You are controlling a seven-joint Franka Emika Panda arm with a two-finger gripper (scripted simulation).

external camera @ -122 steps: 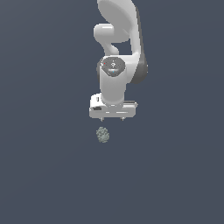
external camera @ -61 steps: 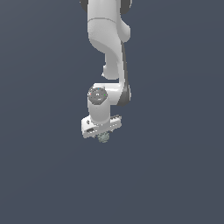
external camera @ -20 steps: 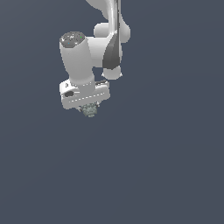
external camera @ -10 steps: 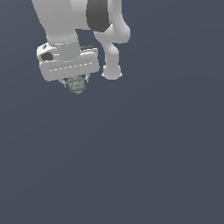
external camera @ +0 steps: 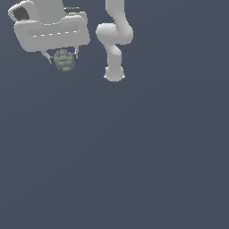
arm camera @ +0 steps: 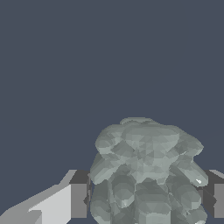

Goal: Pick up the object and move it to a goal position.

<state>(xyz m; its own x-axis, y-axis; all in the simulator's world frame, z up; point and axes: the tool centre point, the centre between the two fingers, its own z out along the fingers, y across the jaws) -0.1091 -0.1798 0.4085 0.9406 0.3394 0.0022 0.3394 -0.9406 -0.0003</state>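
Observation:
The object, a grey-green knobbly lump, hangs under the white gripper at the upper part of the exterior view's left. The gripper is shut on it, with one thin finger on each side. In the wrist view the object fills the space between the two dark finger pads, which press against its sides. It is held well above the dark floor.
The white arm's links rise behind the gripper toward the exterior view's right, ending in a round joint. All around is plain dark blue-grey ground.
The gripper came down on the object, shut on it and lifted it. Over the last second it has carried it up and toward the exterior view's left, nearer the camera.

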